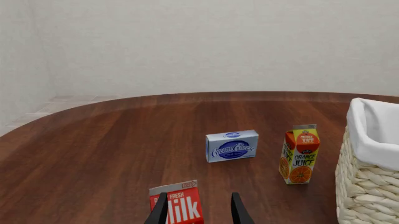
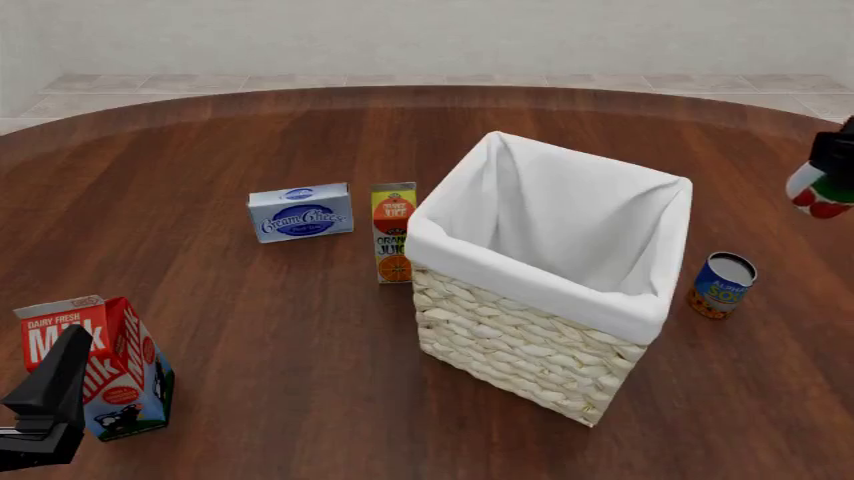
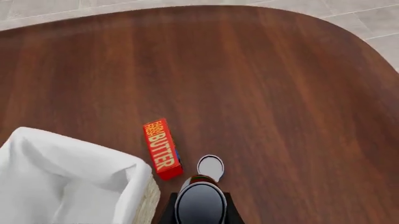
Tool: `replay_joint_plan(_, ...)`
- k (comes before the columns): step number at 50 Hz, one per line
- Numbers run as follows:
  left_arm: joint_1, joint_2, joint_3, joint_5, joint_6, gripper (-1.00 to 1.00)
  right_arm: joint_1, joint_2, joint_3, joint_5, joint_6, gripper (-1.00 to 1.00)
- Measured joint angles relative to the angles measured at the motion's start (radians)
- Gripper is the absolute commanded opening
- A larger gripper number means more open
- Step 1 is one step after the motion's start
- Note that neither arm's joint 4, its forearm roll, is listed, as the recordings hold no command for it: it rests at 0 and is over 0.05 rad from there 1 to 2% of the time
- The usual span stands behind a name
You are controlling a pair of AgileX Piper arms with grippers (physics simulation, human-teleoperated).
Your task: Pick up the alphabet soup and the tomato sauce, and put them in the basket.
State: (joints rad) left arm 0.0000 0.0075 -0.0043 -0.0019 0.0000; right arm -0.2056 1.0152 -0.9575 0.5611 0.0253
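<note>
Right gripper [image 3: 199, 219] looks clamped on the tomato sauce [image 2: 817, 190] up right of the basket [image 2: 534, 345] — a stiff, slick little can, best held round its sides — alphabet soup [image 2: 722, 285] just beside the basket, left gripper [image 1: 198, 210] open.

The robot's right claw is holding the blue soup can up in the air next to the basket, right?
Not quite. The right claw is holding the tomato sauce can, the white one with red and green, up beside the basket. The front view shows it. The blue soup can stands on the table by the basket.
</note>
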Motion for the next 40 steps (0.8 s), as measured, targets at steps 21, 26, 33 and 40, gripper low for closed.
replay_joint_plan(21, 0.0, 0.0, 0.0, 0.0, 0.0, 1.0, 0.085, 0.008, -0.147, 0.103, -0.018, -1.0)
replay_joint_plan(26, 0.0, 0.0, 0.0, 0.0, 0.0, 1.0, 0.108, 0.018, -0.179, 0.122, -0.022, -1.0)
replay_joint_plan(33, 0.0, 0.0, 0.0, 0.0, 0.0, 1.0, 0.143, 0.037, -0.222, 0.145, -0.022, -1.0)
replay_joint_plan(40, 0.0, 0.0, 0.0, 0.0, 0.0, 1.0, 0.184, 0.057, -0.266, 0.167, -0.02, -1.0)
